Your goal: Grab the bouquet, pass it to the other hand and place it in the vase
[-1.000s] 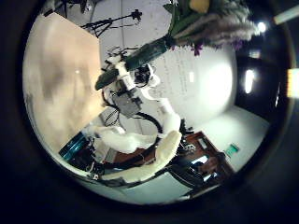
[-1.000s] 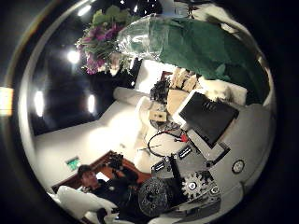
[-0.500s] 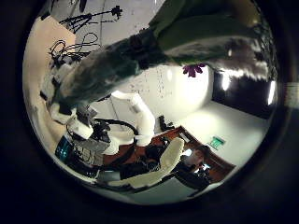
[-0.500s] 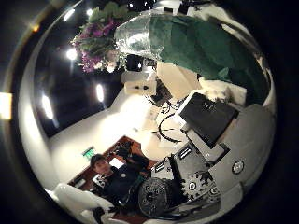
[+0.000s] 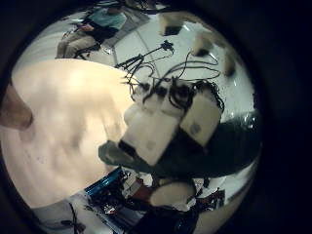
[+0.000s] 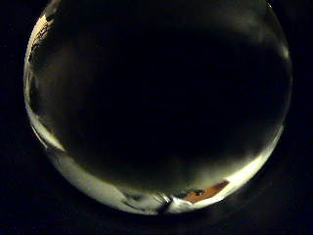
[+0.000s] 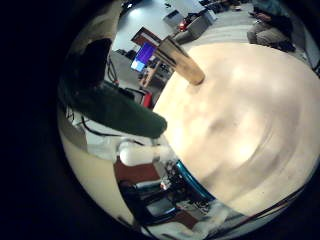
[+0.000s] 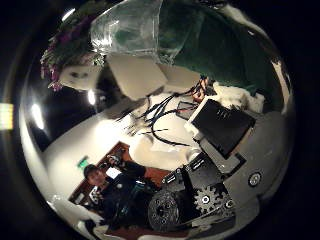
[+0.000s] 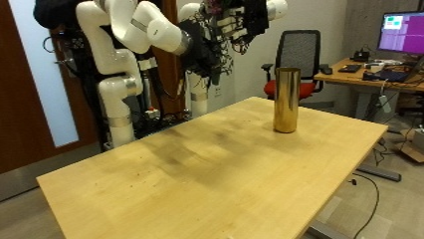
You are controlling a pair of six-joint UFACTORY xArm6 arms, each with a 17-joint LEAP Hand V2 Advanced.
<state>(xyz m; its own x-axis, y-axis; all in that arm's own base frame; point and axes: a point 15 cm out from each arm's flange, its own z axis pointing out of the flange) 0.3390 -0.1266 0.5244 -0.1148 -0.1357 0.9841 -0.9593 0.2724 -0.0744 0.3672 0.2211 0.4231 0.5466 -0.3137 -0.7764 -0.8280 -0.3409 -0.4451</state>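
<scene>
Pick-up done: bouquet (image 8: 200, 45) was clamped in right hand (image 5: 180, 102), high over table (image 9: 199, 169) | left hand (image 8: 145, 75) was close beside it, grip could not be told | handover and brass-coloured vase (image 9: 285, 100) remained.

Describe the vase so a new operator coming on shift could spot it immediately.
Start at the light wooden table filling the outside view. Near its far corner, in front of the black office chair, stands the vase: a tall, upright gold cylinder, and the only object on the tabletop.
</scene>
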